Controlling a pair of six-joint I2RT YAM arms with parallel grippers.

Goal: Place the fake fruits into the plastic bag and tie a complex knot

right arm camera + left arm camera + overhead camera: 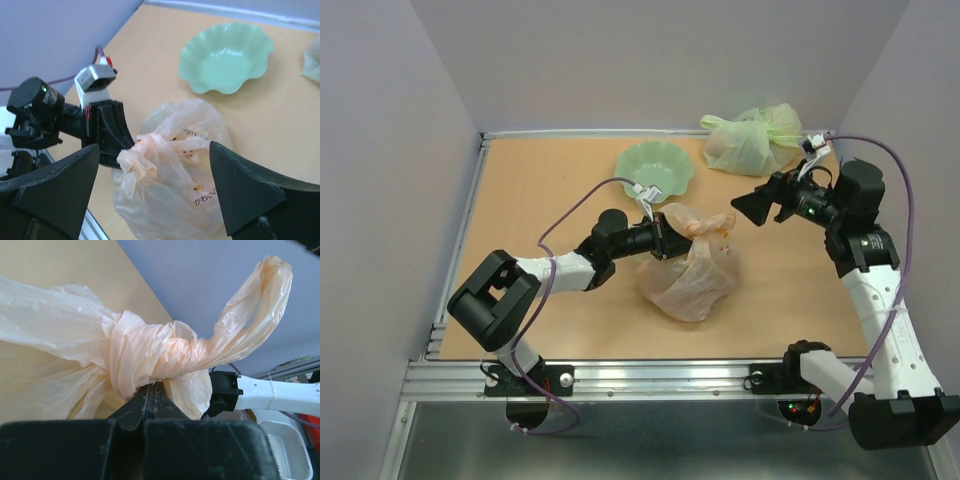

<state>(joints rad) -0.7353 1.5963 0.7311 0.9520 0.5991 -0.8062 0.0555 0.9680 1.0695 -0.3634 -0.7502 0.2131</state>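
The whitish-beige plastic bag [692, 272] lies full on the table's middle, its handles twisted into a knot [692, 228]. The fake fruits are hidden inside it. My left gripper [667, 238] is shut on the bag at the knot; in the left wrist view its jaws meet under the twisted knot [155, 357] with a handle loop [260, 305] sticking up to the right. My right gripper [752, 207] is open and empty, hovering to the right of the bag. In the right wrist view the bag [175, 180] and its knot [145, 150] sit between its spread fingers.
A pale green scalloped bowl [656, 170] stands behind the bag, also in the right wrist view [225, 57]. A pale green knotted bag [752, 140] lies at the back right. Raised rails edge the table.
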